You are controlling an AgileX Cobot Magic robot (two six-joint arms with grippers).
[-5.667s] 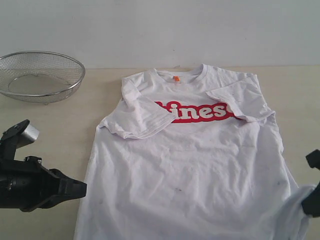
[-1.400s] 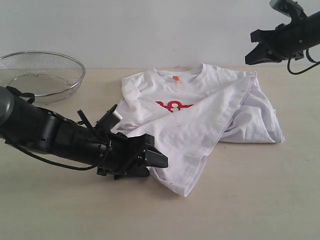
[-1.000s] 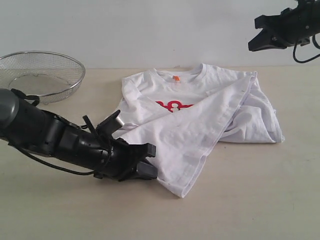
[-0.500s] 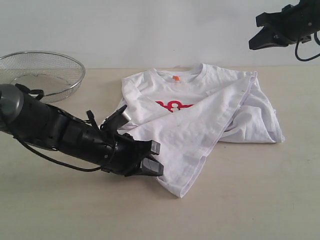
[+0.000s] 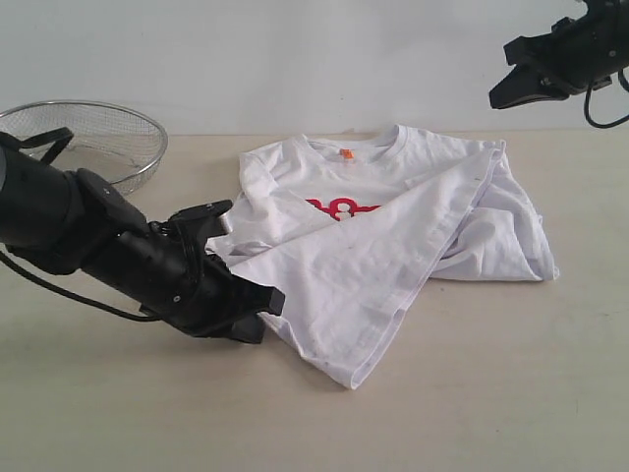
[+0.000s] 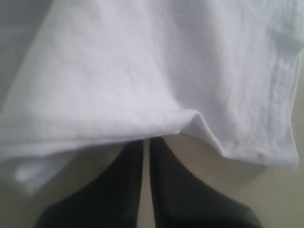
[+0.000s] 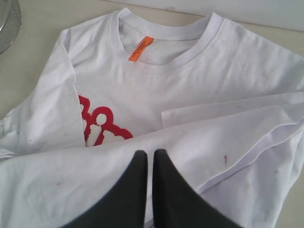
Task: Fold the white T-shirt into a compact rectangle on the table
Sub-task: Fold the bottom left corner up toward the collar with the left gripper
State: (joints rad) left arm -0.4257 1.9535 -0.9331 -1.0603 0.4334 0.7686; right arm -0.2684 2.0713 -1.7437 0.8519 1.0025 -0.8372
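You see the white T-shirt (image 5: pixel 393 226) lying on the pale desk (image 5: pixel 491 393), from the middle of the exterior view toward its upper right, with the collar at the far side. It is not flat. A large panel of the lower part is laid diagonally across the chest, so its hem runs from the upper right down to a loose corner at the lower centre of the frame. This panel hides most of the red lettering (image 5: pixel 339 208), and only a few red shapes with a white outline show to the left of the fold. The small orange neck tag (image 5: pixel 346 153) sits inside the collar. On the right side the cloth is bunched in soft folds, and a few small dark specks are on the fabric. Your left gripper (image 5: pixel 260 315) is low at the left edge of the folded panel. In the left wrist view its fingers (image 6: pixel 166 190) are pressed together and their tips go under the hem, so you cannot tell whether any cloth is caught between them. Your right gripper (image 5: pixel 506 88) hangs high in the upper right, apart from the shirt, its fingers (image 7: pixel 164 190) pressed together on nothing. A wire-mesh basket (image 5: pixel 118 138) stands at the upper left.
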